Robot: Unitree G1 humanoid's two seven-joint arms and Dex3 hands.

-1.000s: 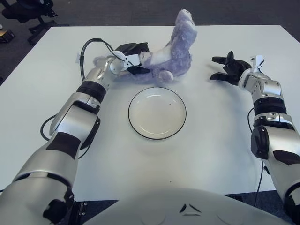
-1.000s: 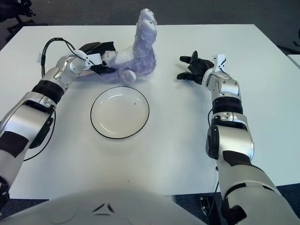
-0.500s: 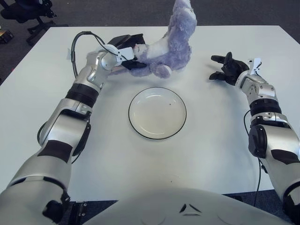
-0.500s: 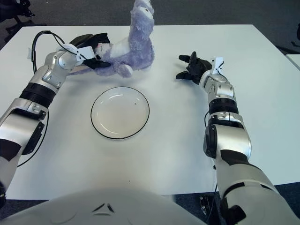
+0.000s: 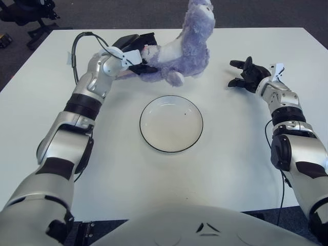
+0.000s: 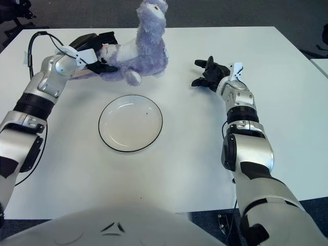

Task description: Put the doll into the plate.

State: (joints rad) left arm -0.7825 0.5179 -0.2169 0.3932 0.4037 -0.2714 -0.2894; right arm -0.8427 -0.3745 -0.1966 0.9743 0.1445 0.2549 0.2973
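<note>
Left hand (image 5: pixel 134 51) at the far left part of the white table (image 5: pixel 230 148), black fingers (image 5: pixel 141 40) curled and clamped on one end of the purple plush doll (image 5: pixel 179 48); doll looks raised off the table at the gripped end, body stretching right from the hand, head (image 5: pixel 201 10) sticking up past the far table edge, one pale-soled foot (image 5: pixel 174 78) hanging low toward the plate; can't tell whether that foot touches the tabletop. Doll is beyond the plate, not in it; its foot near the plate's far rim but apart from it.

White plate with a dark rim (image 5: pixel 148 105) sits flat near the middle of the table, nothing in it but a tiny dark speck near the centre.

Right hand (image 5: pixel 247 74) shows to the right of the doll, well apart from it, at about the same depth on the table; fingers spread, holding nothing; palm faces roughly toward the doll; it doesn't touch the table.

Black cable (image 5: pixel 77 43) loops up from the left forearm; dark floor beyond the table, office chair base (image 5: pixel 36 23) at top left.
</note>
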